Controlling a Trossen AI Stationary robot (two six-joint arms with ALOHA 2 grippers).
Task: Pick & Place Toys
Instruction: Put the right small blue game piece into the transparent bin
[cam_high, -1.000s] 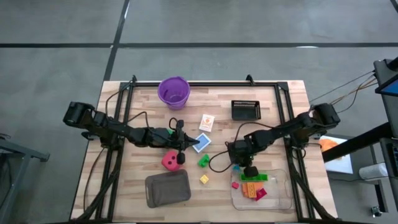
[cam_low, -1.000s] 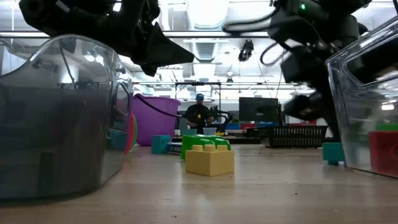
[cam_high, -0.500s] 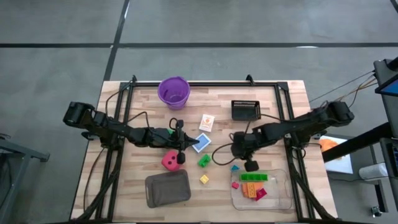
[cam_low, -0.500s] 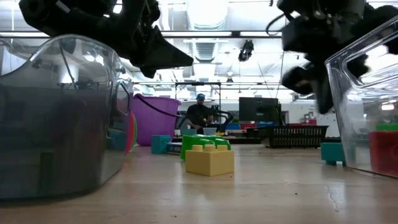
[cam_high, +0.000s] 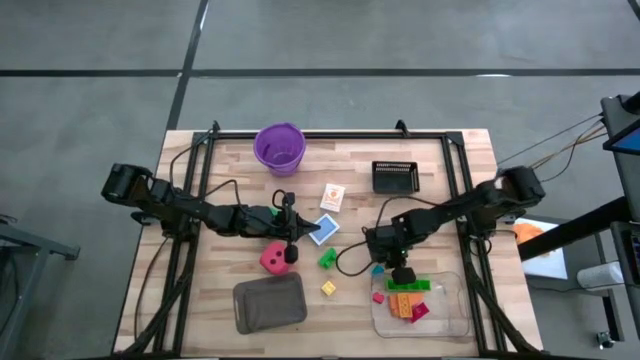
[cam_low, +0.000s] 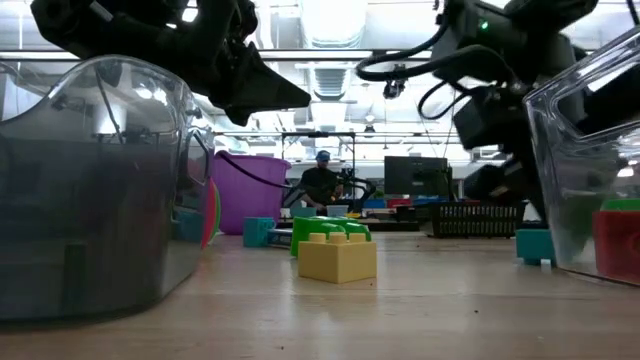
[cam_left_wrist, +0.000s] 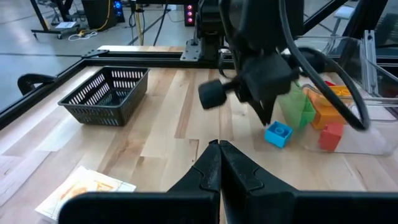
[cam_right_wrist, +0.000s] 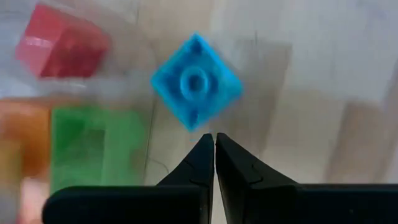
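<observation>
**Blue brick under a closed right gripper**

High view: we see the pale wooden table (cam_high: 450, 160) with both dark arms reaching toward its middle. Our right gripper (cam_high: 384, 262) hangs just above the small blue plastic brick (cam_high: 378, 270), beside the far-left corner of the clear plastic tray (cam_high: 462, 322). That tray holds green, orange and red bricks. Our left gripper (cam_high: 312, 232) points at the blue picture card (cam_high: 325, 227); the red black-dotted die (cam_high: 272, 258) lies just beside that arm. A green brick (cam_high: 327, 258) and a small yellow brick (cam_high: 328, 288) sit between the grey tray (cam_high: 269, 303) and the clear one. We also note a purple plastic cup (cam_high: 279, 147), a black mesh basket (cam_high: 395, 176) and an orange-printed card (cam_high: 332, 197) farther back.

Low view: the yellow brick (cam_low: 337, 257) stands in front of the green one (cam_low: 328, 231); the blue brick (cam_low: 534, 245) rests on the table just outside the clear tray wall (cam_low: 575, 170). A person shows far behind.

Left wrist view: the left fingers (cam_left_wrist: 219, 163) are pressed together, holding nothing. Beyond them the right gripper's tip sits just over the blue brick (cam_left_wrist: 278, 134).

Right wrist view: the right fingers (cam_right_wrist: 214, 152) meet tip to tip, empty; the upside-down blue brick (cam_right_wrist: 196, 81) lies just ahead of them, untouched as far as we can tell.
</observation>
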